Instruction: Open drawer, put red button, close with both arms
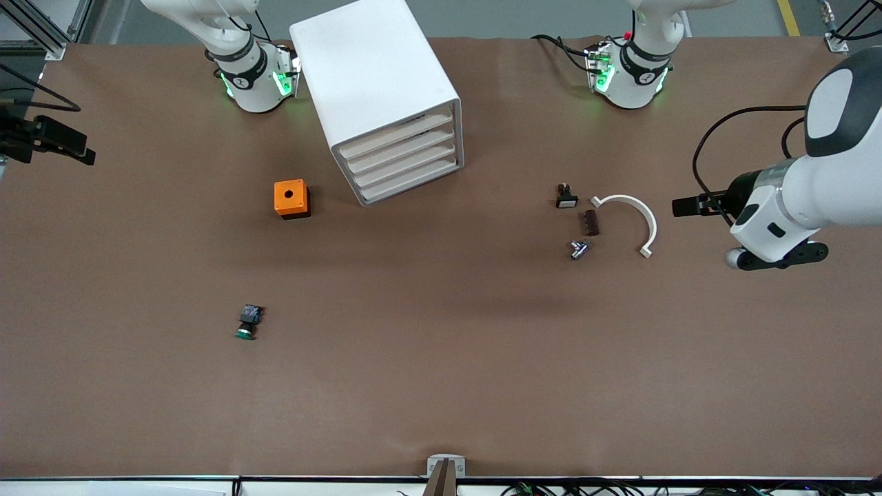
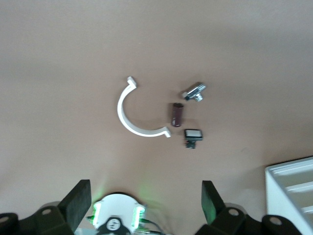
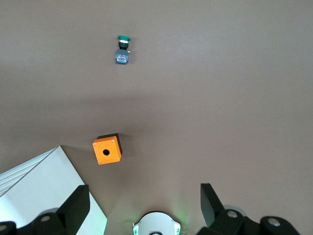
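No red button shows in any view. The white drawer cabinet (image 1: 375, 83) stands between the two arm bases, and its stacked drawers (image 1: 406, 162) all look shut. My left gripper (image 2: 145, 196) hangs high over the left arm's end of the table, open and holding nothing. Its hand (image 1: 768, 220) is beside a white arc-shaped part (image 1: 637, 213). My right gripper (image 3: 145, 200) is also open and holding nothing, high over the right arm's end of the table. Its black fingers reach into the front view.
A green-capped button (image 1: 247, 322) lies nearer the front camera than an orange box with a hole (image 1: 291, 198). By the arc lie a black switch with a white cap (image 1: 566, 197), a brown piece (image 1: 590, 222) and a metal piece (image 1: 579, 249).
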Controlling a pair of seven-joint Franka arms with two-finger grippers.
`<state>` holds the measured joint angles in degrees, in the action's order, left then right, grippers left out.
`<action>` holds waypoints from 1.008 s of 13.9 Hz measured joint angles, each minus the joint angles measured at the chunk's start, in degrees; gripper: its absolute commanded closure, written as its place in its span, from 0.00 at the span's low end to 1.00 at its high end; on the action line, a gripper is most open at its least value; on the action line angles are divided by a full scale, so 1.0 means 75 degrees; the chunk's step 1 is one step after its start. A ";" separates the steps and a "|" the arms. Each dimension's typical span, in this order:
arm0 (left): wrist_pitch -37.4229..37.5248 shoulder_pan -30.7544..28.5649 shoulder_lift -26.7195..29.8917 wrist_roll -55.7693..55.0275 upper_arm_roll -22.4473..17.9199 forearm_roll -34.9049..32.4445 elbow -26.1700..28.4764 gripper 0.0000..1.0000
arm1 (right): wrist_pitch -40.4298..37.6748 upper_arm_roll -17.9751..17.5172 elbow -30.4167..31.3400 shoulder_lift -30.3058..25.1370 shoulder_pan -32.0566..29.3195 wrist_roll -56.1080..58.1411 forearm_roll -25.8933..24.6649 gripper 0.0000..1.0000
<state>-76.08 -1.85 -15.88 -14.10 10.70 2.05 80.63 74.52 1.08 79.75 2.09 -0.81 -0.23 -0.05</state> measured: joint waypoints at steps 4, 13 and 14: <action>-0.0546 0.0633 0.0645 0.0803 -0.1236 -0.0012 0.1022 0.01 | 0.0485 0.0003 0.0177 -0.0074 0.0014 0.0000 0.0000 0.00; -0.2267 0.0706 0.1965 0.1101 -0.1548 -0.0012 0.2086 0.01 | 0.1445 0.0042 0.1843 -0.1123 0.0008 0.0000 0.0000 0.00; -0.2267 0.0697 0.2010 0.1101 -0.1491 -0.0012 0.1925 0.01 | 0.1445 0.0042 0.1920 -0.1151 0.0008 0.0000 0.0000 0.00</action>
<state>-93.08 3.38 -0.81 -5.85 -0.49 1.95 95.06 85.36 1.39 94.14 -6.54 -0.75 -0.23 -0.05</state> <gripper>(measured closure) 0.004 0.000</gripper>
